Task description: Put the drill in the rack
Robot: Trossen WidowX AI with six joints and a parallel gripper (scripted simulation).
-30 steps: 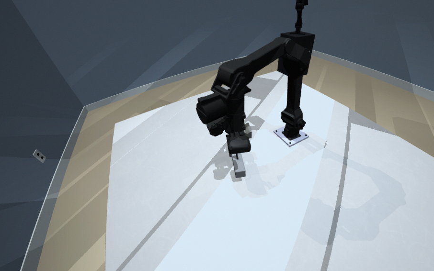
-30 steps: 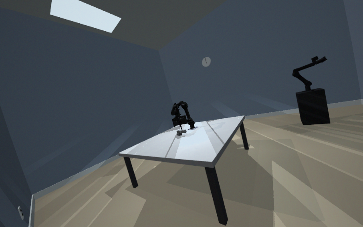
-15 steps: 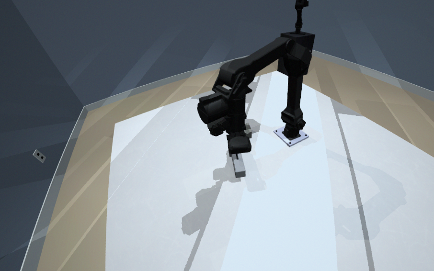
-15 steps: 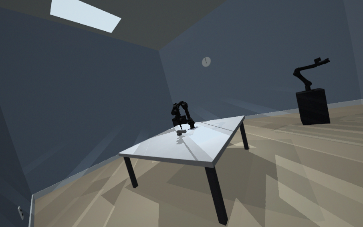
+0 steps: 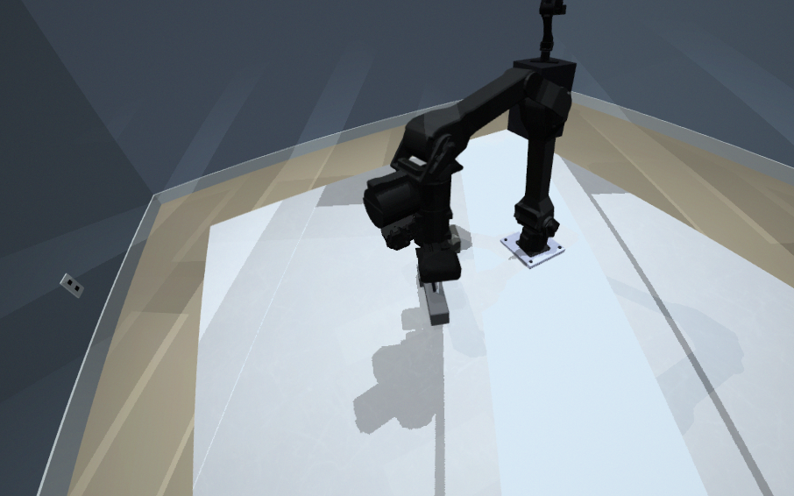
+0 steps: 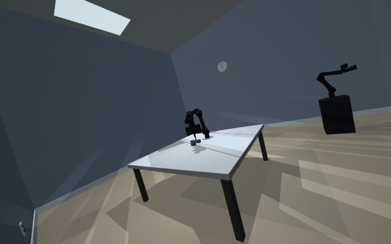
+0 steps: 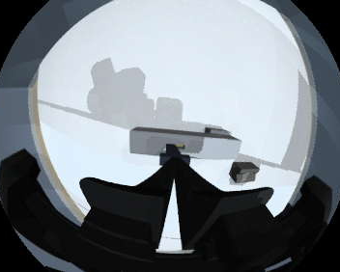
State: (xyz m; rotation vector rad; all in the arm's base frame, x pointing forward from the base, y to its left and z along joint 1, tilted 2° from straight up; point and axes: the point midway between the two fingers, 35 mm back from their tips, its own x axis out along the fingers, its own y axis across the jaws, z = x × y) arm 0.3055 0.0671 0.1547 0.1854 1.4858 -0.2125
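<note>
A long light-grey block (image 5: 439,315) (image 6: 196,141) (image 7: 148,142) stands on the table below the wrist. In the wrist view a dark navy piece (image 7: 168,159) sits at its near side, with a small yellow mark (image 7: 180,146) just beyond. My gripper (image 7: 176,161) is shut with nothing seen between the fingers; its tips overlap the navy piece in the wrist view. Whether they touch it I cannot tell. A small dark-grey block (image 7: 244,172) lies to the right, and another dark piece (image 7: 217,130) shows behind the long block. Which parts are the key, drill and rack is unclear.
The white table (image 5: 301,370) (image 6: 172,164) carries the arm's base plate (image 5: 533,264) behind and right of the block in the top view. A second arm (image 6: 327,82) stands on a black pedestal (image 6: 338,115) away from the table. Shadows cross the table top.
</note>
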